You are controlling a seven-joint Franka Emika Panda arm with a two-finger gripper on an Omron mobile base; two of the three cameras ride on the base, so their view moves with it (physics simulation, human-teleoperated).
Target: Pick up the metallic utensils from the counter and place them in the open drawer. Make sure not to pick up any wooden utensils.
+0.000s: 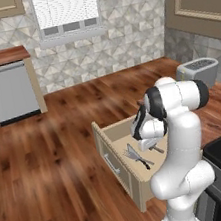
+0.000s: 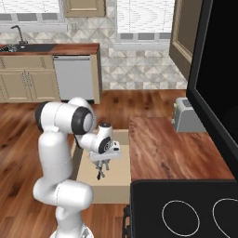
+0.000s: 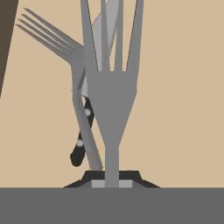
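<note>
My gripper [image 3: 111, 180] is shut on the handle of a silver-grey fork [image 3: 111, 98], whose tines point away from the hand. It hangs over the open drawer [image 1: 114, 155], a light beige box pulled out from under the counter [image 2: 172, 148]. On the drawer floor [image 3: 183, 87] below lie the second fork [image 3: 72, 61] and the knife, its black handle [image 3: 80, 151] crossing under that fork. In the base views the gripper [image 1: 151, 145] [image 2: 103, 165] sits low inside the drawer, above the knife [image 1: 141, 160]. The wooden spoon is out of view.
A grey toaster [image 1: 197, 71] [image 2: 188, 116] stands on the counter behind the drawer. A black stove top [image 2: 181, 209] lies just beside the drawer, close to the arm. A dishwasher [image 1: 11, 93] and wood floor [image 1: 50, 167] lie across the room.
</note>
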